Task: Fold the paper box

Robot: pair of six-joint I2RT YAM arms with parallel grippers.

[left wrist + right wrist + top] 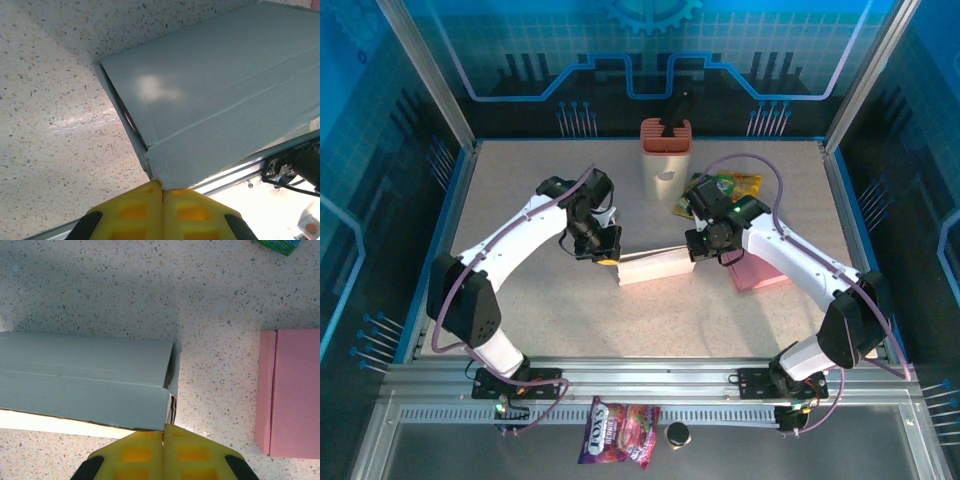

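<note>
Currently, left claw: my yellow fingers are closed and grip thin cardboard; the tips pinch a corner at the left end of the paper box.
Right claw: likewise closed on thin cardboard, my tips meeting the box's other end at its corner flap.
Paper box: pale grey, long, held up above mid-table between my two claws.
Pink slab: flat on the table beside my right claw, apart from the box.
Table: speckled surface under everything.
Far side: canister upright, snack packet just beside it.
</note>
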